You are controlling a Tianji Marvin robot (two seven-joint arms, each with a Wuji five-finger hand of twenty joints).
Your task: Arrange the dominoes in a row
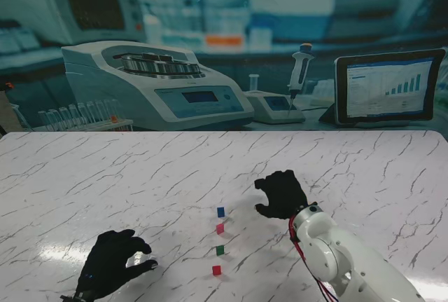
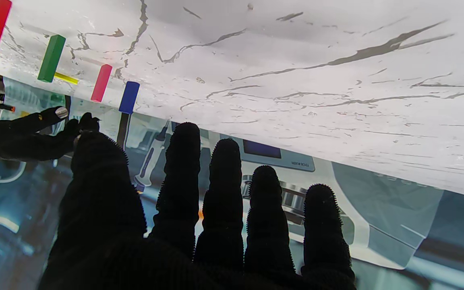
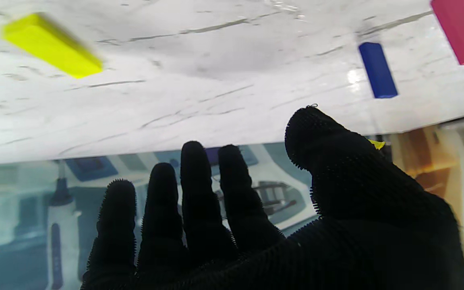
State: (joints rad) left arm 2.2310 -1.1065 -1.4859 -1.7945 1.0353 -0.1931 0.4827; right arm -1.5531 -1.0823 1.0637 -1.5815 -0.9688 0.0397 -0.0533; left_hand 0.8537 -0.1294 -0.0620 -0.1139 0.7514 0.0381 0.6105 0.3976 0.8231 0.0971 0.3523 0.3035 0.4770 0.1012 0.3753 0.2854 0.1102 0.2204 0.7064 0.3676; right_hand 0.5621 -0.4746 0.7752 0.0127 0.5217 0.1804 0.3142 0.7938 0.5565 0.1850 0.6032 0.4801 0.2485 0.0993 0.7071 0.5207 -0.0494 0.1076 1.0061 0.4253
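Four dominoes upright in line, a fifth lying flat.
Your right hand (image 1: 281, 194), fingers apart and empty, hovers by the yellow domino (image 3: 50, 45); the left hand (image 1: 114, 261) waits, also spread and empty, clear of the row.

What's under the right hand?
From the stand, the right hand hides the table under it. Its wrist camera shows a yellow domino lying flat there, untouched.

Left hand (image 1: 112, 263) low, fingers spread, empty; right hand (image 1: 283, 195) likewise.

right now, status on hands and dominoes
Both robot hands open, left, right. Four dominoes standing in a row. Yellow domino lying flat, apart.
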